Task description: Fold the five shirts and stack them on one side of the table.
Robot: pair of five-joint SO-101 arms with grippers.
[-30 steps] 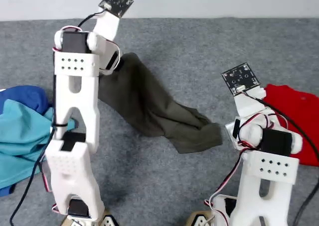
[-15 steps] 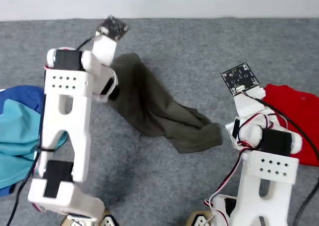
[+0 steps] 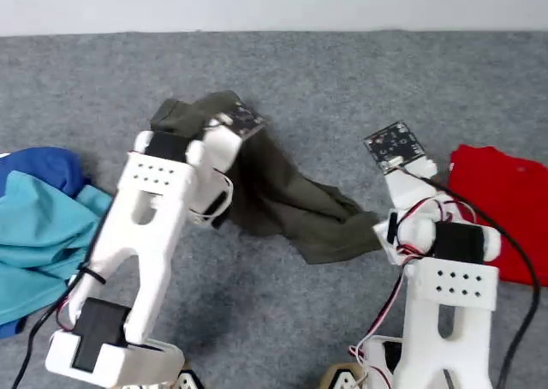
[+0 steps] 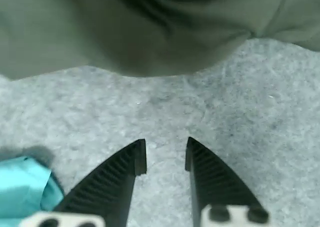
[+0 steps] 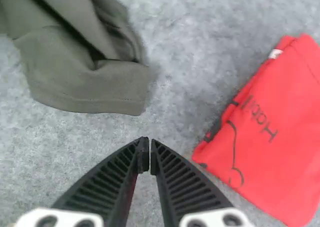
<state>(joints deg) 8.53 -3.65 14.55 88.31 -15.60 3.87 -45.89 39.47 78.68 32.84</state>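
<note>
An olive shirt (image 3: 300,209) lies crumpled across the middle of the grey table, bunched at its far left end. My left arm (image 3: 163,209) leans over that end. Its gripper (image 4: 165,154) is open over bare table, just short of the olive shirt's edge (image 4: 150,37), with nothing between the fingers. My right gripper (image 5: 145,154) is shut and empty, hovering between the olive shirt's near corner (image 5: 85,72) and a folded red shirt (image 5: 270,137). The red shirt (image 3: 501,205) lies at the right side. A teal shirt (image 3: 43,235) lies loosely over a blue shirt (image 3: 43,166) at the left edge.
The right arm (image 3: 445,278) stands beside the red shirt. A corner of the teal shirt (image 4: 20,192) lies close to the left gripper. Bare grey table (image 3: 385,72) stretches along the far side and at the front between the arm bases.
My left arm has swung from the olive shirt's far left end toward the middle and now covers it. The right arm has shifted slightly left.
</note>
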